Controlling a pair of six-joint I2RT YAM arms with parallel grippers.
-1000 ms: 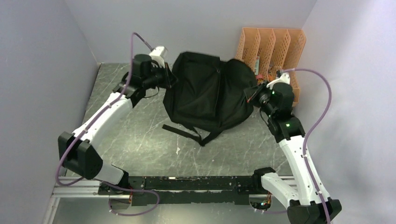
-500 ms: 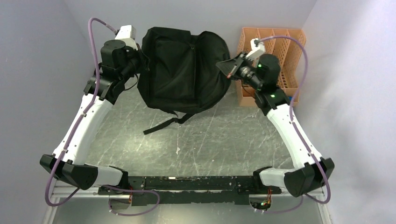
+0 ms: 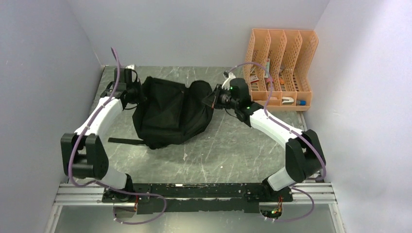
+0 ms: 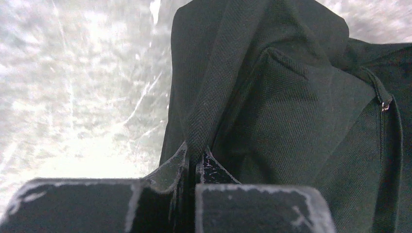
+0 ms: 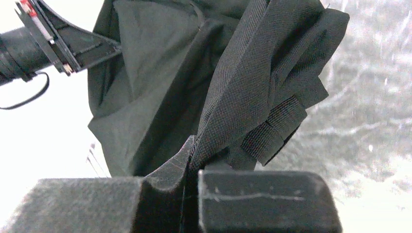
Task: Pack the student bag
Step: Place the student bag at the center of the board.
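Note:
The student bag point(image 3: 170, 110) is a large black fabric backpack held up over the table at centre left, a strap trailing to its lower left. My left gripper point(image 3: 137, 92) is shut on a fold of fabric at the bag's upper left edge; the left wrist view shows the jaws pinching that black fold point(image 4: 204, 116). My right gripper point(image 3: 212, 98) is shut on the bag's upper right edge; the right wrist view shows the jaws clamped on a woven fabric fold point(image 5: 243, 102) with a webbing strap beside it. The bag's opening and lining are hidden.
An orange slotted file organiser point(image 3: 281, 63) stands at the back right against the wall, with small items in its compartments. Walls close in on the left, back and right. A black rail point(image 3: 194, 190) runs along the near edge.
Both arms have lowered the bag from held high near the back wall down toward the table, moving it toward the near side. Both grippers kept hold of the fabric.

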